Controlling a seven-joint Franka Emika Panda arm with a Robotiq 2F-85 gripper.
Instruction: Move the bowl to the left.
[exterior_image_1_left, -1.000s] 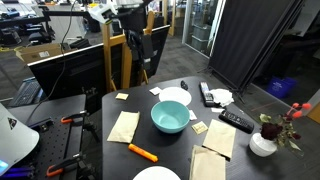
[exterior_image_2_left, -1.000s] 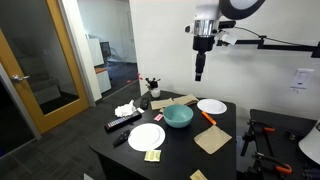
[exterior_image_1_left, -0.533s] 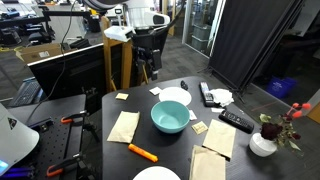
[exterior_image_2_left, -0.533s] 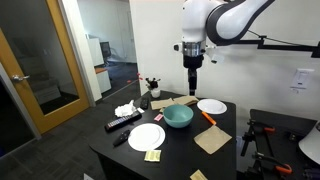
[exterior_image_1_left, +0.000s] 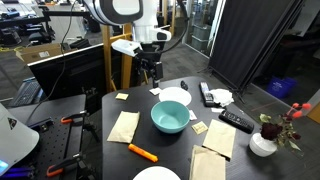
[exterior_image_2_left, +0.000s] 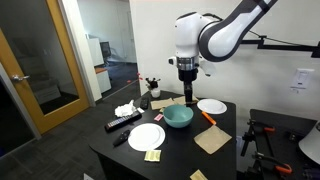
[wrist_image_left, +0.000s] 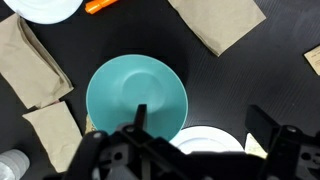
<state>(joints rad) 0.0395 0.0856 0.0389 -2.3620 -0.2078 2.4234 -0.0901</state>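
**Risk: finger off rim, rim slip**

Claw (wrist_image_left: 199, 112) spread wide, empty, hanging above the surface (wrist_image_left: 250, 75), no contact w/ anything. Bowl (wrist_image_left: 137, 98) sits below it, offset toward one finger. A plate (wrist_image_left: 212, 140) lies under the gap, v. close to the bowl; touching or not, can't tell. Likely trouble: a straight drop puts a finger on bare table, not the rim. The smooth rim may slip on closing. Dragging could ruck the napkin (wrist_image_left: 40, 65) beside the bowl.

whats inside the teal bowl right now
Nothing: in the wrist view the bowl shows a bare teal interior. One of the fingers covers a small strip near its lower rim, so that bit is unseen.
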